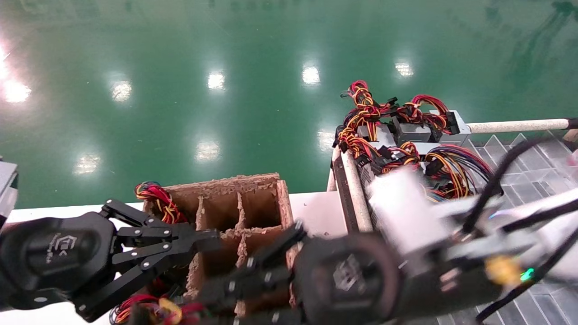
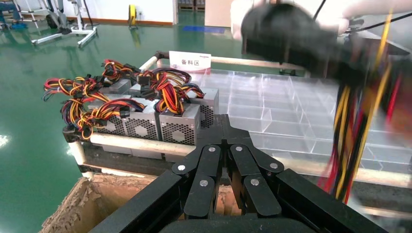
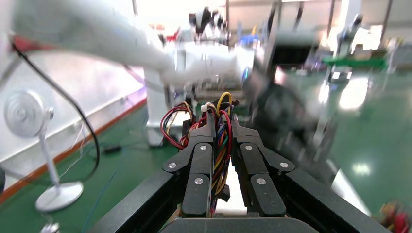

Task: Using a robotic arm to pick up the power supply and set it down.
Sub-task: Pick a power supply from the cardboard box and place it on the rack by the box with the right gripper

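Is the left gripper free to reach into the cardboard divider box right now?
Probably yes: the left gripper, shut and empty, hangs over the cardboard box, though the right gripper, clamped on a cable bundle, crowds the near cells.

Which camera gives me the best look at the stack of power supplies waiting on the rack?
The left wrist view: the power supplies show vented faces and cable bundles, unobstructed. The head view has them from above, partly behind the right arm. The right wrist view misses them.

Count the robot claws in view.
2. The left claw hangs over the cardboard crate, shut and empty; the right claw, beside it, is shut on a cable bundle. None seem hidden.
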